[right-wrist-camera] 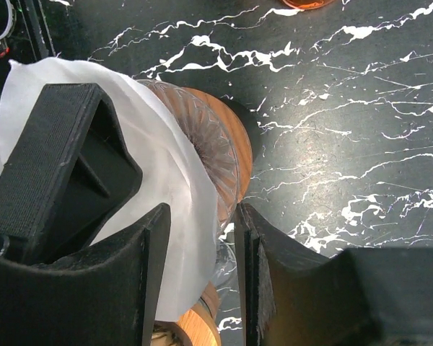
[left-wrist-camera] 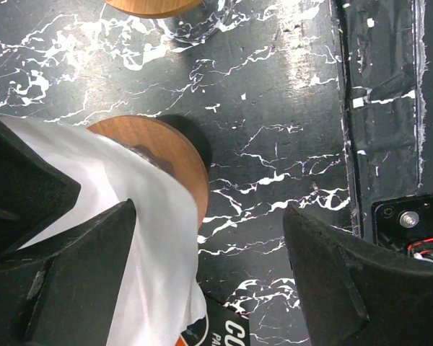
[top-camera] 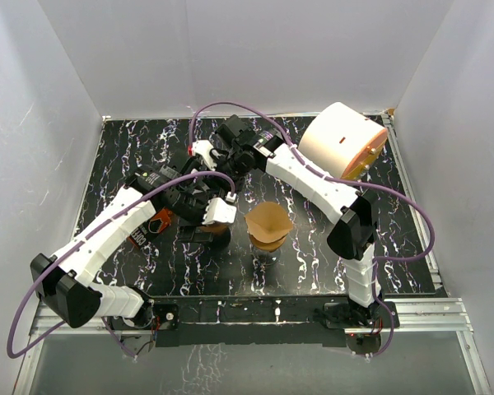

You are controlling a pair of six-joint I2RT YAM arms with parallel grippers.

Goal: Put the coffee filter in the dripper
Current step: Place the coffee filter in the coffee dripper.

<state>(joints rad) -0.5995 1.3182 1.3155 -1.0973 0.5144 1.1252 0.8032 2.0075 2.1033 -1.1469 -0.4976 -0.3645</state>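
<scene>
A white coffee filter (right-wrist-camera: 166, 144) lies draped in the ribbed glass dripper (right-wrist-camera: 215, 148), which sits on a wooden collar. My right gripper (right-wrist-camera: 202, 216) straddles the dripper's rim. One finger lies on the filter inside and the other presses the outside of the glass, and it is part open over the dripper. In the left wrist view the filter (left-wrist-camera: 130, 202) covers part of the dripper's wooden collar (left-wrist-camera: 177, 148). My left gripper (left-wrist-camera: 209, 216) is wide open, its far finger (left-wrist-camera: 79, 281) over the filter and its near finger over bare table. In the top view both grippers (top-camera: 204, 230) (top-camera: 199, 197) hide this dripper.
A second dripper holding a brown filter (top-camera: 269, 224) stands just right of the grippers. A large white drum with an orange end (top-camera: 339, 140) lies at the back right. An orange and black packet (top-camera: 155, 222) lies left of the grippers. White walls surround the black marbled table (top-camera: 395, 247).
</scene>
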